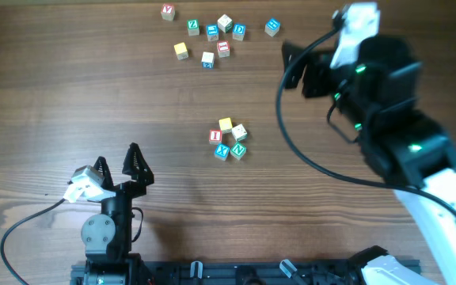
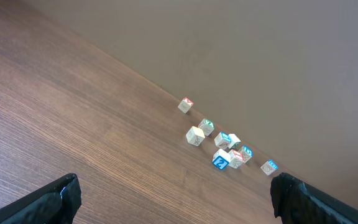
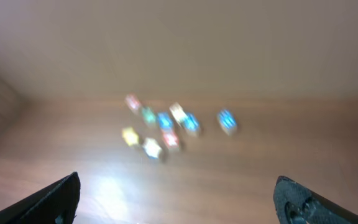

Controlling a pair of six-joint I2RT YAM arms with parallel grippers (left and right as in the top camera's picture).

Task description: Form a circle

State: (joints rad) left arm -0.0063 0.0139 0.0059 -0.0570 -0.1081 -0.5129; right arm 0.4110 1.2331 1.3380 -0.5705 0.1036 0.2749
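The left pincer (image 1: 119, 165) and the right pincer (image 1: 293, 70) are spread, empty. The tight ring of five small wooden letter cubes (image 1: 228, 138) lies between them, well apart from both. It seems complete, so retreat without brushing it.

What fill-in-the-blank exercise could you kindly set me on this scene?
1. The ring is made of ____ cubes.
2. The N cube in the ring has ____ lettering.
3. Beside the red I cube sits the ____ X cube.
4. The left pincer and the right pincer both stand ____.

Missing words: five; green; blue; open.
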